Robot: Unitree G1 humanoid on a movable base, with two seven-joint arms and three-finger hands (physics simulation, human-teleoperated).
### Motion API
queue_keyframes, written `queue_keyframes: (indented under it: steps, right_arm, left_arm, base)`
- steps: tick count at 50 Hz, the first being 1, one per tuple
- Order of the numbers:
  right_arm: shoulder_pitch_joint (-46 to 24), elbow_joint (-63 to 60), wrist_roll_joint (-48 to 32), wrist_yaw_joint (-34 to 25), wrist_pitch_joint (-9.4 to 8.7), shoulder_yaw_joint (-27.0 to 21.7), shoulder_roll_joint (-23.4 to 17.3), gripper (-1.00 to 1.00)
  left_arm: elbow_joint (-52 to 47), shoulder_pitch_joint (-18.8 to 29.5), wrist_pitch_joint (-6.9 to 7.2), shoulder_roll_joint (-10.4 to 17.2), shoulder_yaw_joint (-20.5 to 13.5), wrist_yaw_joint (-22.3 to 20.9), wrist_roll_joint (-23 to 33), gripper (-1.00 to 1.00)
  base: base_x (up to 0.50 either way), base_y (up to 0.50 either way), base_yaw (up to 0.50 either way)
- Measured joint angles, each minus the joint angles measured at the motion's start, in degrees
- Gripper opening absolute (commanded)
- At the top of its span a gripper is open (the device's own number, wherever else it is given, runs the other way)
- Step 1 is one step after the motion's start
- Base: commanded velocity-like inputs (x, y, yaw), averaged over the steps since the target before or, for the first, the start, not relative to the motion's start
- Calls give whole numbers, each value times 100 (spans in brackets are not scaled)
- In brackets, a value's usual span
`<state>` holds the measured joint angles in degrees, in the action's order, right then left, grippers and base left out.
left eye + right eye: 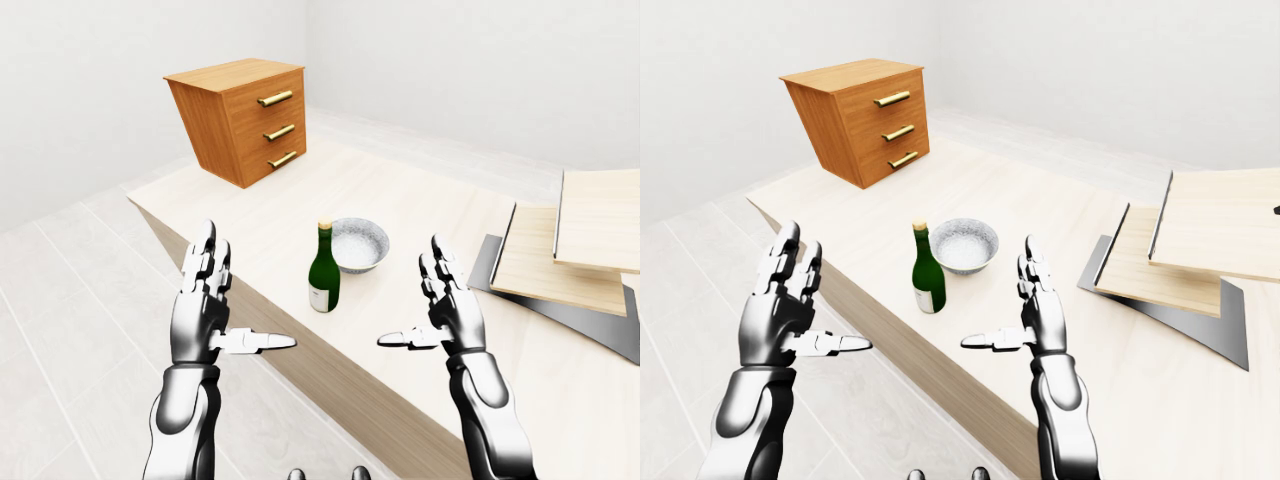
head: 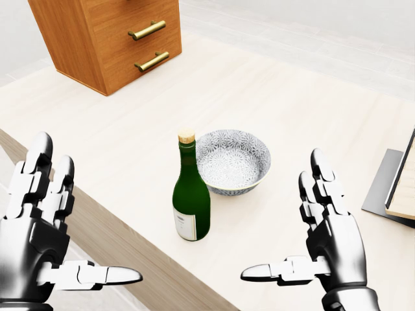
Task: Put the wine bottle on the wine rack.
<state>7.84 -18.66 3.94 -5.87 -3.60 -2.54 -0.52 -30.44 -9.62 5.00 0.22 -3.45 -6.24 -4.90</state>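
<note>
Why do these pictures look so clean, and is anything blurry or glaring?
Head view: sharp all over, with soft even light; the wine bottle casts almost no shadow and shows only a faint sheen. Left-eye view: the drawer chest leans outward, a wide-lens stretch. Right-eye view: equally crisp, no glare on either robot hand.
</note>
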Motion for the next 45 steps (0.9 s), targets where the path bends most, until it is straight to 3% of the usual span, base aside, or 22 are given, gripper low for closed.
queue_keyframes:
  steps: [45]
  right_arm:
    - [-153, 139, -60, 87, -38, 163, 15, 100]
  left_arm:
    - [176, -116, 0, -15, -97, -82, -65, 100]
  base:
    - [11, -4, 0]
